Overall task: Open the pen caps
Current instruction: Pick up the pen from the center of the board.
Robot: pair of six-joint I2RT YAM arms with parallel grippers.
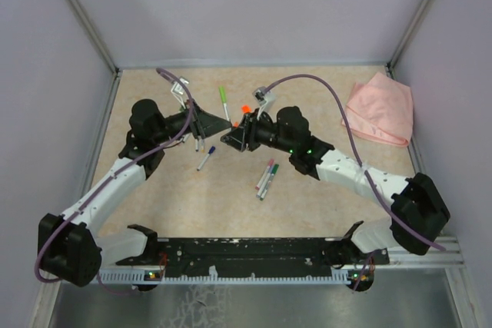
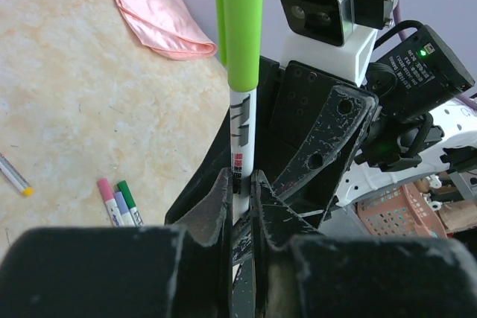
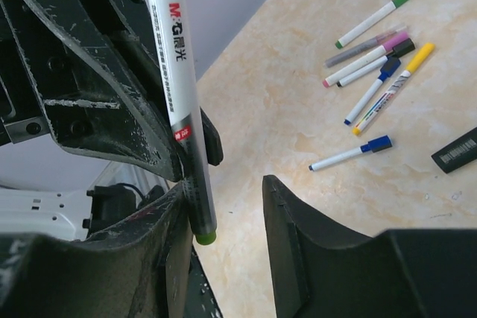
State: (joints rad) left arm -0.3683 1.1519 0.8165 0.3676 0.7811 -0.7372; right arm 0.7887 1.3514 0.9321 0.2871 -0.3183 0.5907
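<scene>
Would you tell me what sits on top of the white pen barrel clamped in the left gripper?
A lime-green plastic cap sits over the upper end of the white pen barrel. The left gripper clamps the barrel lower down. The cap hides the writing tip.

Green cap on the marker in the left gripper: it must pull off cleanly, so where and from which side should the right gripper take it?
Grip the green cap mid-length, closing across its width. The left gripper clamps the white barrel low down, so the cap stands free beyond its grip. The open right gripper should probably come from the cap end, in line with the barrel.
</scene>
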